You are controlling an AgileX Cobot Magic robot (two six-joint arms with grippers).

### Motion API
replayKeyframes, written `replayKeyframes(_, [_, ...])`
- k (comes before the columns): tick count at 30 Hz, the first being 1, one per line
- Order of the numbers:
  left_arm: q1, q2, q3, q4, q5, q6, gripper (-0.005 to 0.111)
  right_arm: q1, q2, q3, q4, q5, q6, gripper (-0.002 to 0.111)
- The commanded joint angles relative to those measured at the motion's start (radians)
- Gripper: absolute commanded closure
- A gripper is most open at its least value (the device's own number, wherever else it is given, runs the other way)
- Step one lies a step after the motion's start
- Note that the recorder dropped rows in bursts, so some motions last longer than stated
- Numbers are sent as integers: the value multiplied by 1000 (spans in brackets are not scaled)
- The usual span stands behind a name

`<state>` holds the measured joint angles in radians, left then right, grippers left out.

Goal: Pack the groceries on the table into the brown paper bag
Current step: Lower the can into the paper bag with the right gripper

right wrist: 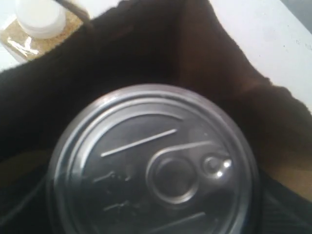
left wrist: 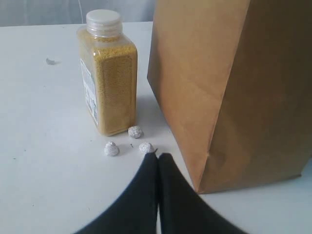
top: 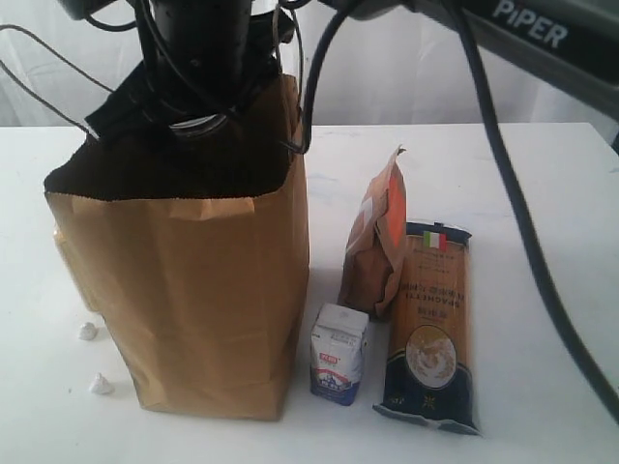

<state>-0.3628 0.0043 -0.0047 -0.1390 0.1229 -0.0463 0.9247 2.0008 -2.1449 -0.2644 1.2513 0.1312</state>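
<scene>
The brown paper bag (top: 193, 290) stands upright on the table (top: 542, 193). My right gripper (top: 201, 116) reaches down into the bag's mouth, shut on the silver-topped can (right wrist: 151, 170); the can's lid fills the right wrist view and hides the fingers. The bag's dark inside (right wrist: 209, 58) surrounds the can. My left gripper (left wrist: 157, 156) is shut and empty, well above the table, short of the bag's bottom corner (left wrist: 234, 87). The yellow-grain bottle (left wrist: 108, 73) stands just beyond it. To the bag's right are the white-blue carton (top: 338, 353), the brown pouch (top: 377, 246) and the spaghetti packet (top: 430, 324).
Three small foil-wrapped lumps (left wrist: 134, 131) lie between the left fingertips and the bottle. Two small white lumps (top: 88, 331) show left of the bag in the exterior view. A black cable (top: 522, 222) from the right arm hangs across the table's right side.
</scene>
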Motion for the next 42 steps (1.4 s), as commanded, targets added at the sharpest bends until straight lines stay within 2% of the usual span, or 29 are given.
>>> replayKeyframes(1, [1,-4,5,-8,4,2,107,-18,-19,34,3,-30,10,108])
replayKeyframes(9, [1,-4,5,-8,4,2,107,-35,-12,41,8,-30,30,108])
replayKeyframes(13, [1,-4,5,-8,4,2,107,-39,4,41,97,-30,-5,108])
replayKeyframes(15, [1,-4,5,-8,4,2,107,-39,6,41,122,-30,-13,99])
replayKeyframes(16, [1,-4,5,-8,4,2,107,-39,6,41,106,-30,-13,83])
replayKeyframes(17, [1,-4,5,-8,4,2,107,-39,4,41,90,-30,-13,74])
replayKeyframes(18, [1,-4,5,-8,4,2,107,-39,4,41,58,-30,11,50])
replayKeyframes(20, [1,-4,5,-8,4,2,107,-39,4,41,60,-30,15,27])
replayKeyframes(35, [1,-4,5,-8,4,2,107,-35,-62,41,108,-30,6,26])
replayKeyframes(42, [1,-4,5,-8,4,2,107,5,-122,41,106,-30,6,26])
